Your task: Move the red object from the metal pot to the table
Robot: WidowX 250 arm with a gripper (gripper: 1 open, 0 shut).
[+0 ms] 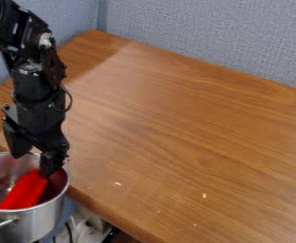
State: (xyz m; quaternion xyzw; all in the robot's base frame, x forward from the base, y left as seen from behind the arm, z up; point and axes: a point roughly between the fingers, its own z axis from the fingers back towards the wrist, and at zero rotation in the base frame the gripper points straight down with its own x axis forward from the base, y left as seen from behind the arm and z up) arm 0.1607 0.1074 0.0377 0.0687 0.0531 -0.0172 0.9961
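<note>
Jaws stand wide apart on the gripper (34, 163), and we see nothing clamped between them. We note that the gripper points straight down over the pot (37, 214), with its two dark fingers (57, 161) lowered to about rim level. One finger sits just beside the upper end of the red object (27, 192); we cannot tell whether it touches.

We find the red object inside the pot, lying tilted, its upper end toward the gripper and its lower end toward the left wall. It is wholly within the rim.

We locate the pot at the lower left corner of the view, standing upright at the near edge of the table (189, 123). Its polished wall reflects the red piece.

We see the black arm (30, 66) descending from the upper left, above the table's left edge. A grey-blue wall (227, 38) runs behind the table.
</note>
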